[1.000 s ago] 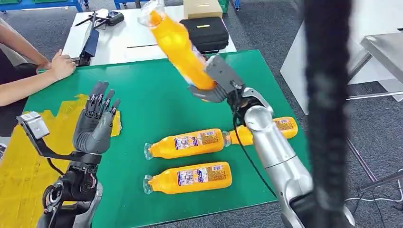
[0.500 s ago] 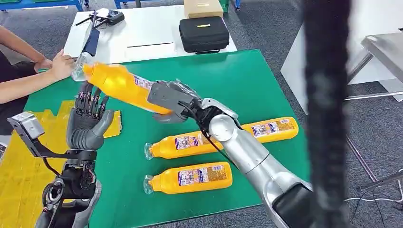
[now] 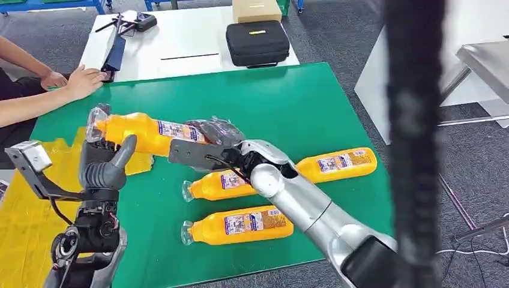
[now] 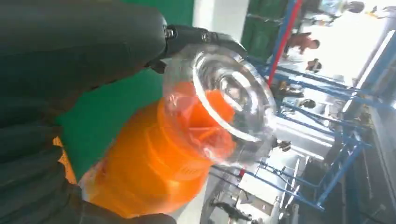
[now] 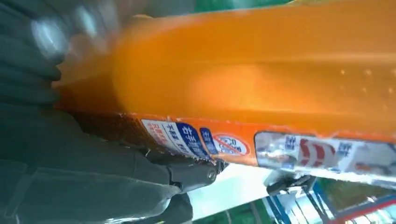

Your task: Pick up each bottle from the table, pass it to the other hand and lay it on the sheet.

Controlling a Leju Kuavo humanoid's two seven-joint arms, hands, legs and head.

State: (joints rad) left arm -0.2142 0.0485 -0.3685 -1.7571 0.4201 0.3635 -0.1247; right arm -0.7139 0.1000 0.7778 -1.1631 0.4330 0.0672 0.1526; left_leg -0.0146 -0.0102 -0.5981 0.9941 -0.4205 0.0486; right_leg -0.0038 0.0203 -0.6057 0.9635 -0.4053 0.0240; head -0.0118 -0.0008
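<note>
R hand [image 3: 204,147] grips orange juice bottle [image 3: 141,132] level – neck laid into L hand [image 3: 105,162], whose clasp I can't tell – for handover

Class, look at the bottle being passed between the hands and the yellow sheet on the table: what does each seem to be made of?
Held bottle: probably glossy plastic, with a see-through cap over an orange spout; a printed label wraps the body. Yellow sheet: seemingly thin plastic film or paper, slightly shiny, with a ragged torn edge; which one is unclear.
</note>
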